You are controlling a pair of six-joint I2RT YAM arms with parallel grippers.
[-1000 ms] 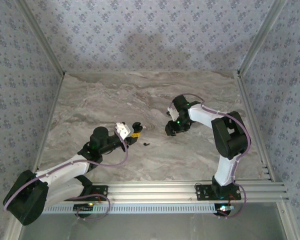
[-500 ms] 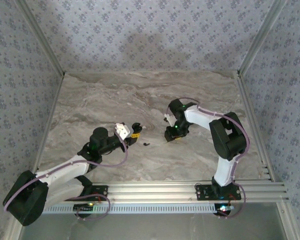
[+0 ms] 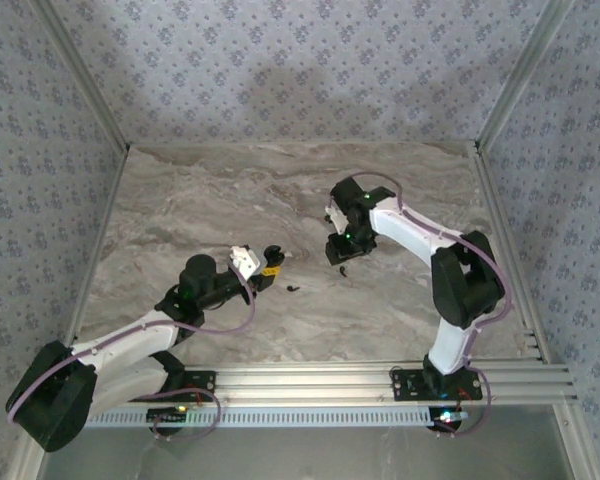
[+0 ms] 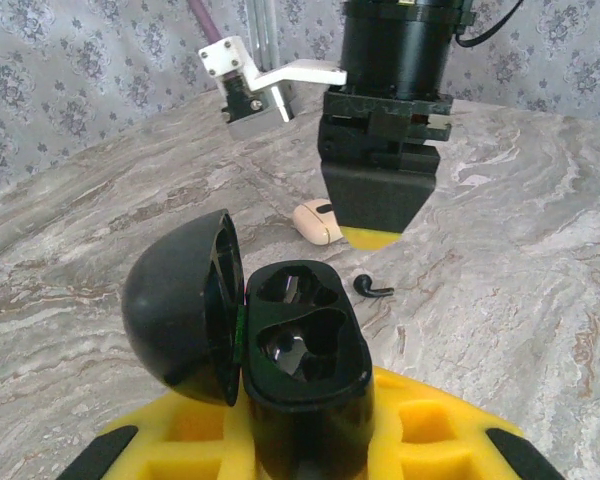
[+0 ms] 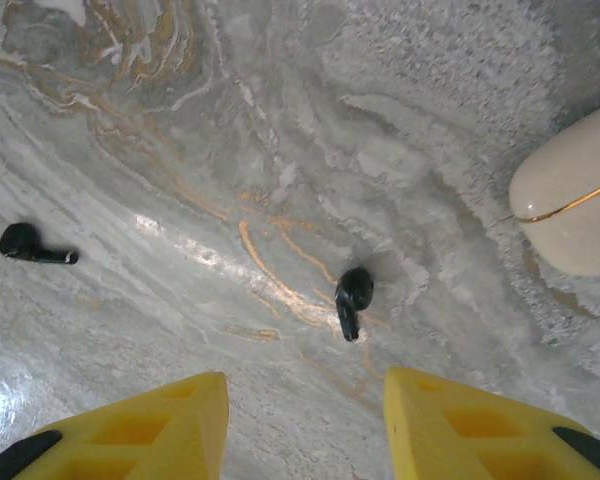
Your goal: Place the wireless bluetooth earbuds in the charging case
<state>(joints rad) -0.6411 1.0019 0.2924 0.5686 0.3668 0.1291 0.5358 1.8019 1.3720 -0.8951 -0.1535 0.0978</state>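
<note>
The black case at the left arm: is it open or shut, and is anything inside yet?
The case is open and empty: lid swung back, both pockets bare; both earbuds lie on the table.

Marble-look table (image 3: 180, 200), a few small bits lying loose on it

The top is grey stone pattern with pale swirls and some orange-brown veins, a bit shiny where the light hits. A black earbud (image 5: 353, 295) lies flat out in the open, stem pointing at the near edge of the right wrist view. A second earbud (image 5: 25, 243) sits well apart from it, off to the left. A cream pebble-shaped case (image 5: 580, 210) with a thin gold line rests near the first one.
</note>
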